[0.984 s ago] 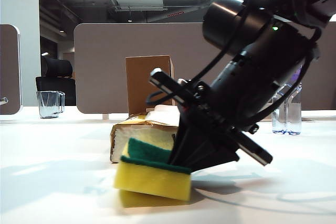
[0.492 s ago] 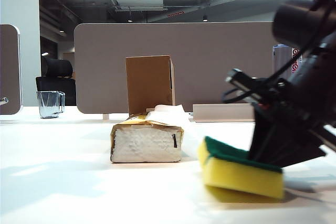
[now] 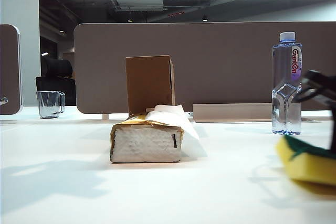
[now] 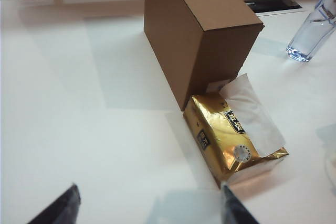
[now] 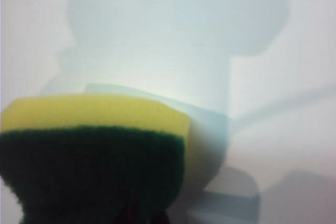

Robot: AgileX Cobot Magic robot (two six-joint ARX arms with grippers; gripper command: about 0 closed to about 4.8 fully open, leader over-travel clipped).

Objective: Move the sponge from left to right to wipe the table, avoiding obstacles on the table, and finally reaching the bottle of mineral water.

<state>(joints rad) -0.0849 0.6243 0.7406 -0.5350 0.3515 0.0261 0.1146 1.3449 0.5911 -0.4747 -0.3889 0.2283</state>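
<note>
Sponge (image 3: 307, 163), yellow foam with its dark green layer on top, sits at the far right edge of the exterior view, low on the white table (image 3: 63, 182), in front of the bottle of mineral water (image 3: 286, 85) and a little to its right. The right gripper (image 3: 331, 129), mostly cut off by that edge, is clamped on the sponge from above; in the right wrist view the sponge (image 5: 94, 150) fills the near field, blurred, over bare tabletop.

Well to the left of the bottle lie the two obstacles. The gold-and-white tissue pack (image 3: 147, 137) lies flat with white tissue sticking out of its top, and the brown cardboard box (image 3: 149, 83) stands upright just behind it. Open table lies between the pack and the sponge. Farther left of the bottle, beyond the box, a clear glass cup (image 3: 50, 103) stands near the table's back edge.

The left gripper (image 4: 149, 208) hangs above the table on the near side of the tissue pack (image 4: 231, 137) and box (image 4: 202, 30), its fingers (image 4: 58, 211) spread apart and empty.
</note>
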